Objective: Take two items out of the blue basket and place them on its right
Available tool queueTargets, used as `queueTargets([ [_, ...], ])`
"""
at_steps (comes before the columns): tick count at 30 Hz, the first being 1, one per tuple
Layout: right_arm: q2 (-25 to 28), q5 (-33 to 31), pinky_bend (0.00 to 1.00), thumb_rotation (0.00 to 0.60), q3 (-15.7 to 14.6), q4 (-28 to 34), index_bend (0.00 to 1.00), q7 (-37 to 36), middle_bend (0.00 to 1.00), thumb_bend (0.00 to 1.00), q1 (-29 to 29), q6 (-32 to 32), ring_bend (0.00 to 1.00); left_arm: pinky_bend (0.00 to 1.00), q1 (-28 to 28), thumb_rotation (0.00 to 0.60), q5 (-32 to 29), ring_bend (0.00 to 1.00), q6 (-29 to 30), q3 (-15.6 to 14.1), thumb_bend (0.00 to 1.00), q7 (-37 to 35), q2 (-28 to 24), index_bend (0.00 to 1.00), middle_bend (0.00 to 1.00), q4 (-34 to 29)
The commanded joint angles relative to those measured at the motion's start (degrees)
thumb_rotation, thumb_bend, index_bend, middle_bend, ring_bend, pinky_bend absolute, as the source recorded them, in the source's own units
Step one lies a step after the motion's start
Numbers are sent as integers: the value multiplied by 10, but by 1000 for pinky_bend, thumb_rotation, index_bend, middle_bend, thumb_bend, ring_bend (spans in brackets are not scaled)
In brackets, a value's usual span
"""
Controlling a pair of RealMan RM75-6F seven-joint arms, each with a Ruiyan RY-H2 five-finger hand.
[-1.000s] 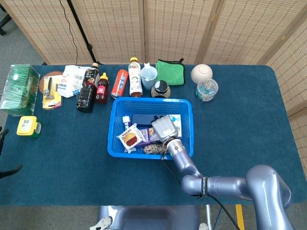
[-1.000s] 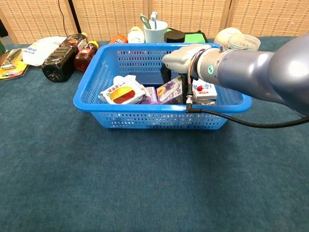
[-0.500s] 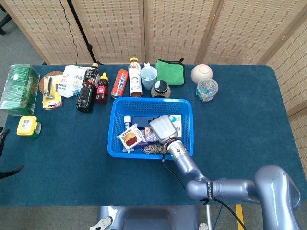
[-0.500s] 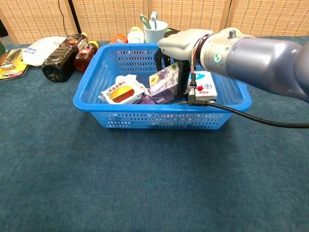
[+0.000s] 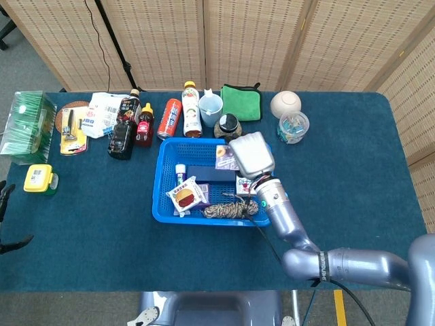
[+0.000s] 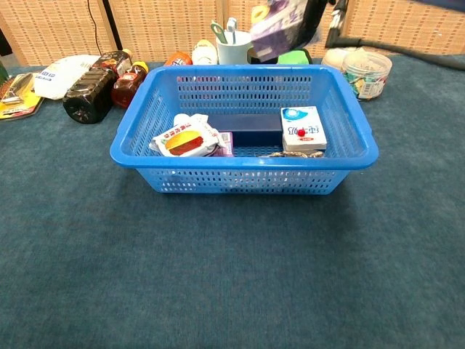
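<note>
On a blue-clothed table, my right hand holds a purple packet high above the blue basket. I should carry it rightward, clearing the rim, before lowering.

Perforated plastic basket (glossy blue)

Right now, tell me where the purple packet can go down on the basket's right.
Bare cloth lies between the blue basket and the table's right edge, below the clear tub. The right hand holds the purple packet above the basket. The back row behind the basket is crowded.
</note>
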State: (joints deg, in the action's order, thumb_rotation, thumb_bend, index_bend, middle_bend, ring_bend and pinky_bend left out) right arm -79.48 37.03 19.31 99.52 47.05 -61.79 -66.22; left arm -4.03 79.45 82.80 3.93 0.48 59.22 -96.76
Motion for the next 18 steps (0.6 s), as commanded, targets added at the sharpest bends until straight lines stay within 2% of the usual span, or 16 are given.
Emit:
queueTargets([
  [1,50,-6,590,600,11,14,582,-10,561,511,21,-11,468,0,0,600,1,0,0,0,0,0,0,0,0,0],
  [4,87,-11,590,600,1,-9,582,-45,561,511,54,1,468,0,0,600,1,0,0,-1,0,2,0,0,0,-2],
  [8,108,-5,590,600,-20,-56,584,-92,561,512,87,33,468,0,1,600,1,0,1,-2,0,6,0,0,0,-5],
  [13,106,6,591,600,-42,-124,584,-145,561,513,115,75,468,0,3,600,1,0,5,-2,0,7,0,0,0,-7],
  [15,93,1,592,600,-60,-176,584,-170,561,514,133,98,468,0,5,600,3,0,10,-2,0,7,0,0,0,-9],
  [18,78,10,591,600,-71,-218,584,-195,561,514,144,126,468,0,6,600,4,0,11,-3,0,8,1,0,0,-9],
])
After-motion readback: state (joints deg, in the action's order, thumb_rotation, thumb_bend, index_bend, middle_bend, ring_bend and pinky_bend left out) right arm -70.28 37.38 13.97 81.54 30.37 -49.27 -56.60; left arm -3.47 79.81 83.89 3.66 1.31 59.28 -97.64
